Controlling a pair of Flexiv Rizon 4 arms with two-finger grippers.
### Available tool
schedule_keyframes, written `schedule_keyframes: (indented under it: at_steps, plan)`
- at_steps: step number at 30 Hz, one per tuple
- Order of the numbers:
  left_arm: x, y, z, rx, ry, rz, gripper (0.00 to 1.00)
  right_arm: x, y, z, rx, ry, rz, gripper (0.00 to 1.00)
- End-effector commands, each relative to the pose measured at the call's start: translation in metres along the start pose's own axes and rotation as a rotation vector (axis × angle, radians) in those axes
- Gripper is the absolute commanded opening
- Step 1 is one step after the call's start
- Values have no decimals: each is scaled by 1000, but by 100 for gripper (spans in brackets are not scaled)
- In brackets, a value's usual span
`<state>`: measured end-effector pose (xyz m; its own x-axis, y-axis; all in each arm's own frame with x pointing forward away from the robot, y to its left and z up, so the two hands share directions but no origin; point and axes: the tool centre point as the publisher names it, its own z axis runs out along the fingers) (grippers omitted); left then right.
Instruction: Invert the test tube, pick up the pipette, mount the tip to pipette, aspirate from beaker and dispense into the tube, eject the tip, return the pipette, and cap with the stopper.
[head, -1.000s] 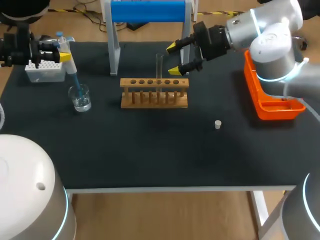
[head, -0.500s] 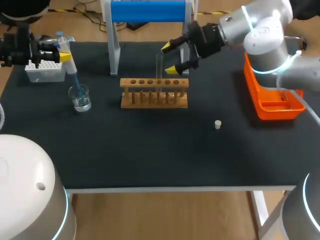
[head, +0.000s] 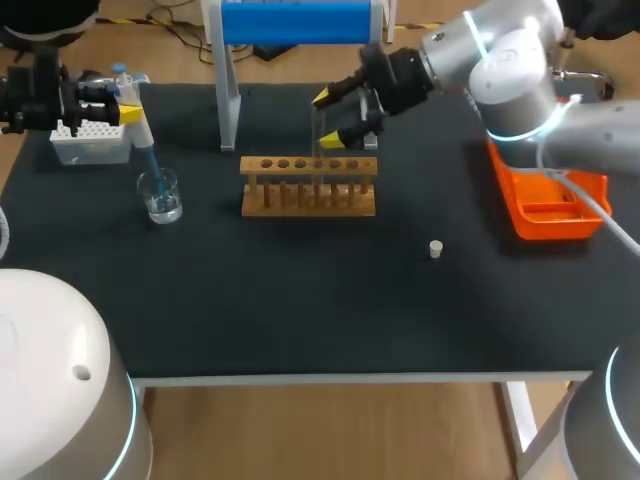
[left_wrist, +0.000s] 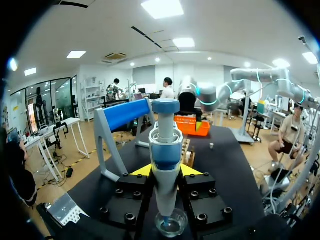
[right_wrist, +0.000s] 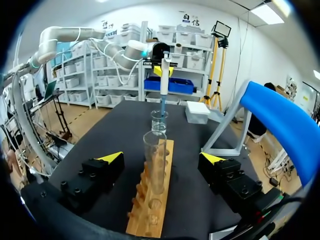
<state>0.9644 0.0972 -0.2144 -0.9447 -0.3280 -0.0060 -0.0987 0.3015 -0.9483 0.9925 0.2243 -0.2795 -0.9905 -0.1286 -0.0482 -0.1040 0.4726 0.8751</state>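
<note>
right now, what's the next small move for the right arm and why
Probably move the right gripper a little further forward and down before closing it on the test tube: the tube stands upright in the wooden rack, between the open fingers, neither touching it yet, so it looks placed for a grasp.

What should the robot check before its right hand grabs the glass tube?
1. Test tube upright in rack: ok.
2. Right gripper open, one finger on each side of the tube: ok.
3. Left gripper shut on pipette: ok.
4. Pipette's lower end inside beaker: ok.
5. Liquid drawn up: cannot tell.
6. Stopper lying free on the table: ok.
</note>
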Motion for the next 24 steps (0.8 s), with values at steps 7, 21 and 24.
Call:
schedule_keyframes:
  at_steps: [7, 21, 24]
  plan:
    - [0, -1, 0, -1, -1, 0, 0, 2, 3, 9, 10, -1, 2, 100]
    - [0, -1, 0, -1, -1, 0, 0, -4, -4, 21, 81, 19, 10, 100]
    - [0, -1, 0, -1, -1, 0, 0, -5, -4, 21, 87, 22, 6, 100]
